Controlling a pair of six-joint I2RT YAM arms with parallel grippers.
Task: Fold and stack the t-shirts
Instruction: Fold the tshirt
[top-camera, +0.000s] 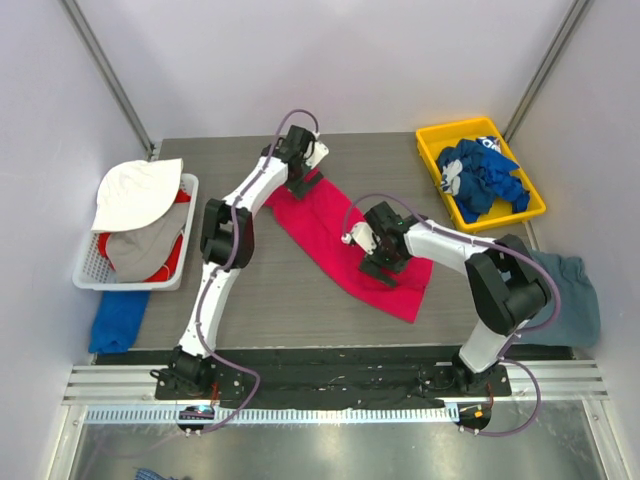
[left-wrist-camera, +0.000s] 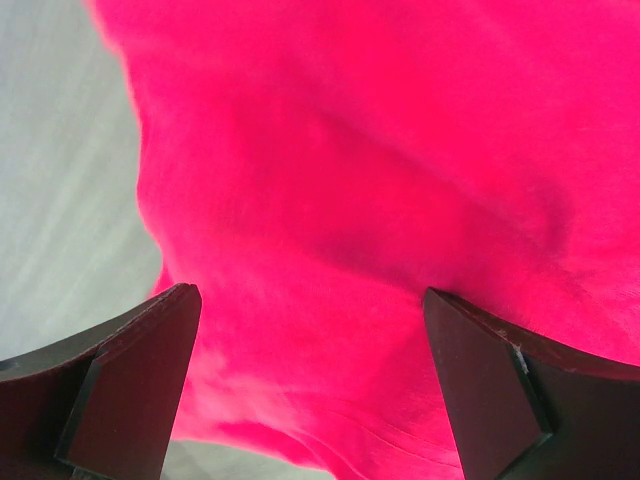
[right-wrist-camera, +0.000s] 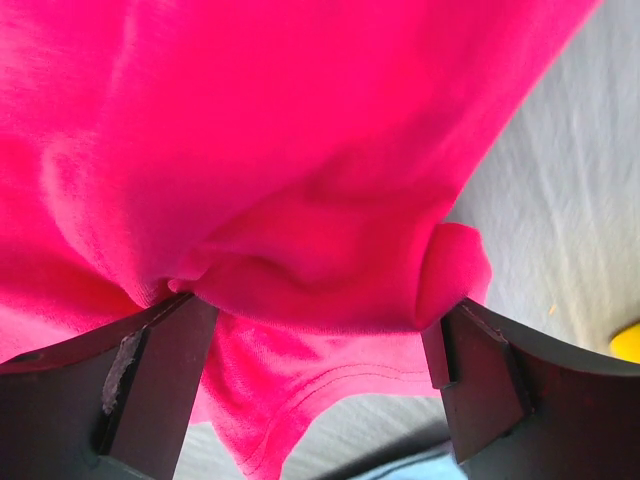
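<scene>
A bright pink-red t-shirt (top-camera: 330, 225) lies folded into a long strip, running diagonally across the middle of the dark table. My left gripper (top-camera: 303, 187) hovers at its far-left end. In the left wrist view the left gripper (left-wrist-camera: 308, 295) is open wide, with the pink-red t-shirt (left-wrist-camera: 350, 150) spread flat below it. My right gripper (top-camera: 378, 268) is down on the strip's near-right part. It (right-wrist-camera: 322, 305) stands open, and a bunched fold of the pink-red t-shirt (right-wrist-camera: 250, 120) lies between its fingers and touches both. Royal blue t-shirts (top-camera: 480, 175) are piled at the far right. A slate grey-blue t-shirt (top-camera: 570, 290) lies at the right edge.
The blue shirts fill a yellow tray (top-camera: 432, 140) at the back right. On the left, a white basket (top-camera: 85, 270) holds white cloth (top-camera: 135, 190) over grey and red pieces. A blue cloth (top-camera: 118, 320) lies just in front of the basket.
</scene>
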